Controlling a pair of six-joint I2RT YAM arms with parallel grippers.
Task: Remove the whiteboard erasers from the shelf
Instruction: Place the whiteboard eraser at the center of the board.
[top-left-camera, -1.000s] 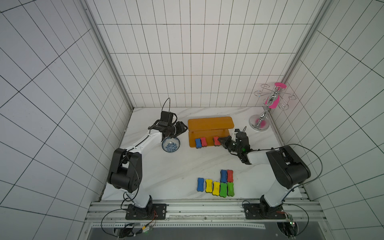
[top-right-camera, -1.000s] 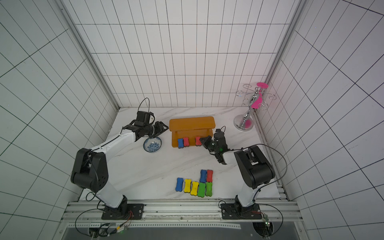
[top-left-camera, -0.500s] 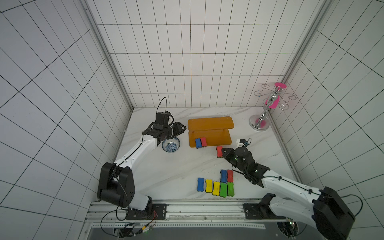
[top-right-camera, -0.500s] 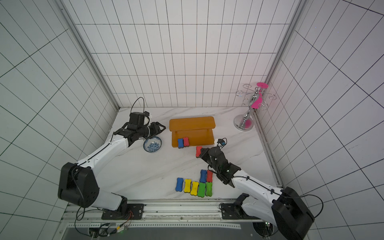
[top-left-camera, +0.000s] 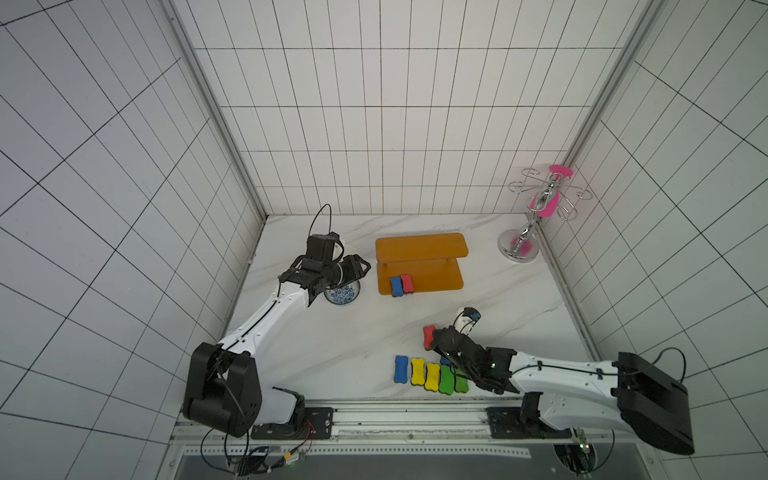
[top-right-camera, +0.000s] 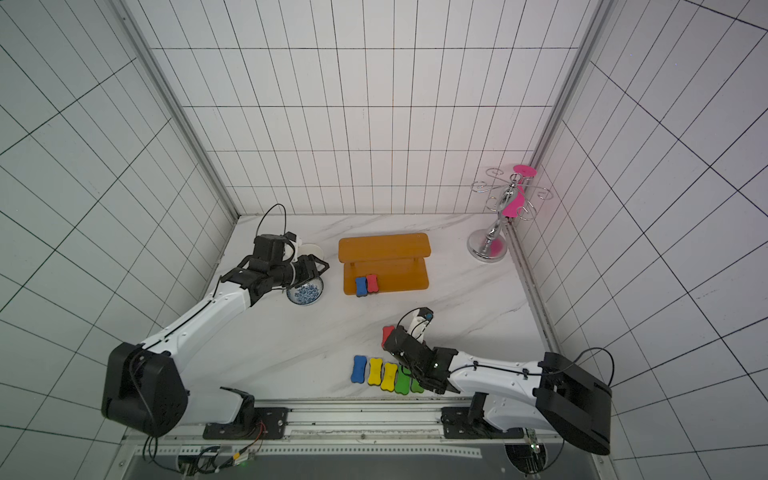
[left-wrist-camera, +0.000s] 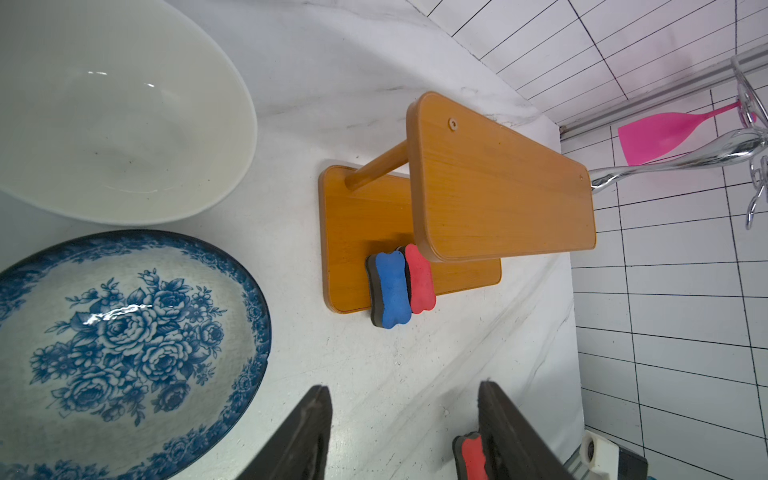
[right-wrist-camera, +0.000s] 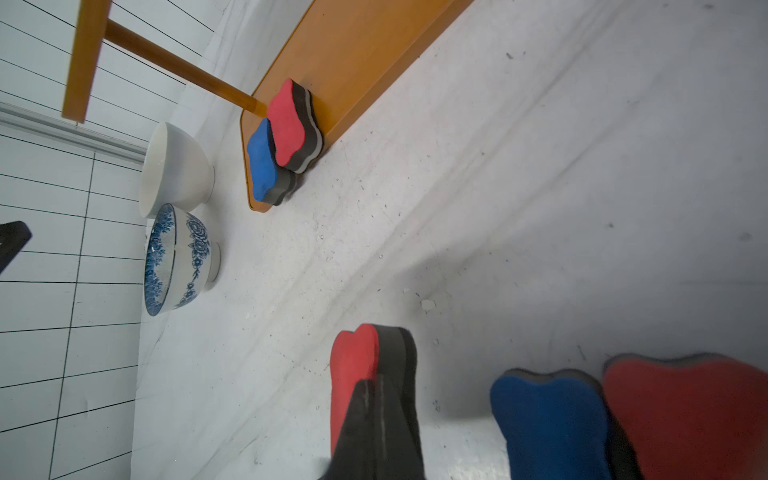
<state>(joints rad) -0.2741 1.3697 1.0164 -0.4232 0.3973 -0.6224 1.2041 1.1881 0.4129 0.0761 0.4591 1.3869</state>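
right gripper pinches a red eraser. left gripper, spread, is nearer the shelf's blue eraser, lying across its front edge.

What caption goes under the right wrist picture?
Right gripper holds a red eraser; a blue eraser and second red eraser sit on the shelf.
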